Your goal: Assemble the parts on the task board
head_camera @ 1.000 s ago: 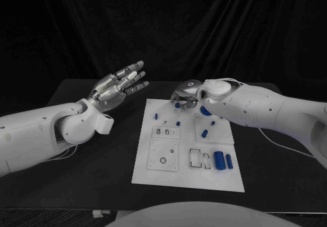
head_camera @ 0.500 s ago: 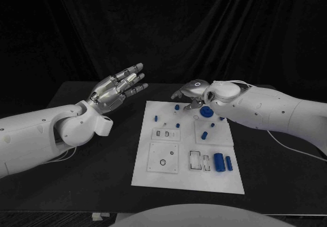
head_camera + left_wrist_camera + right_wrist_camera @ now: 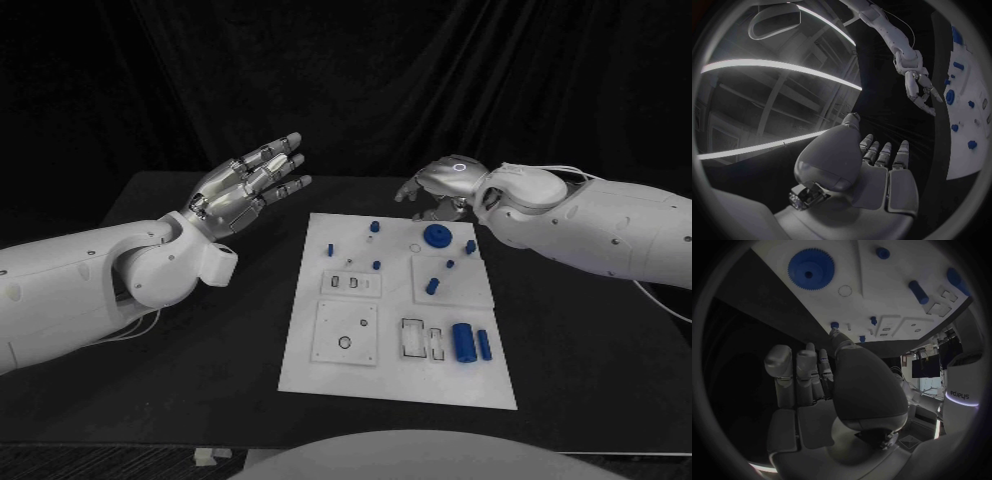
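- Left robot hand (image 3: pixel 254 183) hangs above the worktop's left part, well apart from the board, palm bare and fingers spread and straight, grasping nothing; the left wrist view shows the same flat, released palm (image 3: pixel 879 175).
- Black worktop (image 3: pixel 173 350) carries the white rectangular task board (image 3: pixel 361 370) at its middle, the board's long sides running from the near edge toward the far edge.
- Near the board's near right corner a thick blue cylinder (image 3: pixel 464 340) lies on its side, a thinner blue rod (image 3: pixel 485 344) just beside it toward the right edge.
- Left of these, two rectangular slots (image 3: pixel 415 337) sit in the board, and further left a raised square plate with a dark ring (image 3: pixel 346 343).
- Midway along the board a short blue peg (image 3: pixel 431 286) stands on a raised square plate, with smaller blue pegs (image 3: pixel 378 265) around it toward the left edge.
- At the board's far right a round blue toothed gear (image 3: pixel 436 236) lies flat; the right wrist view shows the gear (image 3: pixel 811 268) lying free on the white surface.
- Right robot hand (image 3: pixel 440 190) hovers just beyond the board's far edge, above the worktop and apart from the gear; the right wrist view shows its fingers (image 3: pixel 795 375) side by side and loosely extended, nothing between them.
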Controlling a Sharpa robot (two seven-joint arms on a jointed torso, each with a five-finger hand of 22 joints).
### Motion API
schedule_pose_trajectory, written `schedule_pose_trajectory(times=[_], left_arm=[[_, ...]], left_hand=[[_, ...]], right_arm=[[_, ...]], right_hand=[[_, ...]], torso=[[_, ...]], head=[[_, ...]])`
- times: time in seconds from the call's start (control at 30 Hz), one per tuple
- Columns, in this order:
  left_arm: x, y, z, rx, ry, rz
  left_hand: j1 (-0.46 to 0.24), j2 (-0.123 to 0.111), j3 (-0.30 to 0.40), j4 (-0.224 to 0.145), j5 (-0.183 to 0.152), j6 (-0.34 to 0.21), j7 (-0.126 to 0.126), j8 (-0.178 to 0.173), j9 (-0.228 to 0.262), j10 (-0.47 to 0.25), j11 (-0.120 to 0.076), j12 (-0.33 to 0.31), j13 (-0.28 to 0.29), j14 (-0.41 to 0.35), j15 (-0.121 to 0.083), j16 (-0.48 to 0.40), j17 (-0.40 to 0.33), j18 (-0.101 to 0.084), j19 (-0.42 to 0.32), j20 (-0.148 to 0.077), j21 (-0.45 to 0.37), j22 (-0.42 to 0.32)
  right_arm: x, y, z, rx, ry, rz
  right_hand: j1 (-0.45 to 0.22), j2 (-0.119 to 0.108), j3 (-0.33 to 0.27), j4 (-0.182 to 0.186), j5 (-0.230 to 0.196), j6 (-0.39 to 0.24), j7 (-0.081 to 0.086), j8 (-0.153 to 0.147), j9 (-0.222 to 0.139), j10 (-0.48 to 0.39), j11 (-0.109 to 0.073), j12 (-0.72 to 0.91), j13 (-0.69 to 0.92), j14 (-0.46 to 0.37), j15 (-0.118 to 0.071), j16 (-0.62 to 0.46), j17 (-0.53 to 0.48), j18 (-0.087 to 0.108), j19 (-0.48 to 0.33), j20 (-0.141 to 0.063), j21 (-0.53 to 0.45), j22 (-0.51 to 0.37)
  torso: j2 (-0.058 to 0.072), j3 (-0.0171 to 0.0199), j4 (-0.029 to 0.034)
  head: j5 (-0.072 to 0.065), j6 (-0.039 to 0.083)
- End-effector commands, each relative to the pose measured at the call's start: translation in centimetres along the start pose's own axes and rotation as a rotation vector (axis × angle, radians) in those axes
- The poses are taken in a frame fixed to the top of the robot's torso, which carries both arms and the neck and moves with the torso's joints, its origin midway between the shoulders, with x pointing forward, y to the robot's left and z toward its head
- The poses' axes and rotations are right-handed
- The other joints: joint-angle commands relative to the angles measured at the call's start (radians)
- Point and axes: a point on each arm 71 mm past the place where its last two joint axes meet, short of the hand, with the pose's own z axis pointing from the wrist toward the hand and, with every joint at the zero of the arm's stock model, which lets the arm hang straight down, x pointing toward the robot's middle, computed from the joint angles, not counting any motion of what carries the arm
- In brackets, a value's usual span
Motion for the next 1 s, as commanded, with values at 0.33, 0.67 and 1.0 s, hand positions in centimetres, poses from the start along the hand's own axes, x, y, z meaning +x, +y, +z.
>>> schedule_pose_trajectory(times=[0.33,0.67,1.0], left_arm=[[-0.1,0.1,-0.1,0.003,0.01,-0.014],[-0.3,0.2,-0.2,-0.005,0.01,-0.016],[-0.3,0.2,-0.2,-0.007,0.012,-0.018]], left_hand=[[0.013,0.0,0.007,0.0,0.007,0.007,0.001,0.006,0.001,-0.003,0.008,0.0,0.001,-0.002,-0.006,-0.004,-0.001,0.018,-0.006,-0.003,-0.002,-0.002],[0.013,0.001,0.008,-0.001,0.008,0.008,0.001,0.006,0.001,-0.003,0.008,0.0,0.001,-0.002,-0.006,-0.004,-0.001,0.018,-0.006,-0.003,-0.002,-0.002],[0.014,0.001,0.009,-0.002,0.009,0.008,0.001,0.006,0.001,-0.003,0.007,0.0,0.001,-0.002,-0.007,-0.004,-0.001,0.018,-0.006,-0.004,-0.002,-0.002]], right_arm=[[0.2,-2.1,-2.7,0.067,0.023,-0.002],[0.7,-2.5,-3.9,0.094,0.081,0.012],[1.5,-3.1,-4.3,0.122,0.121,0.017]], right_hand=[[-0.107,-0.004,-0.04,0.064,-0.051,0.061,0.039,0.006,-0.008,0.04,0.001,0.051,0.027,0.026,0.0,0.026,0.05,-0.019,0.032,-0.001,0.036,0.054],[-0.106,-0.003,-0.029,0.059,0.056,0.104,0.051,0.006,0.001,0.009,0.0,0.059,0.044,0.02,0.0,0.022,0.046,-0.021,0.036,-0.001,0.042,0.075],[-0.092,-0.011,-0.01,0.019,0.104,0.092,0.049,-0.028,0.007,0.044,-0.021,0.241,0.195,-0.02,-0.013,-0.014,-0.009,-0.012,0.001,-0.009,-0.008,0.059]], torso=[[0.008,0.0001,-0.002],[0.017,0.0001,-0.008],[0.027,-0.0001,-0.0126]], head=[[-0.005,0.008],[-0.004,0.005],[-0.001,0.013]])
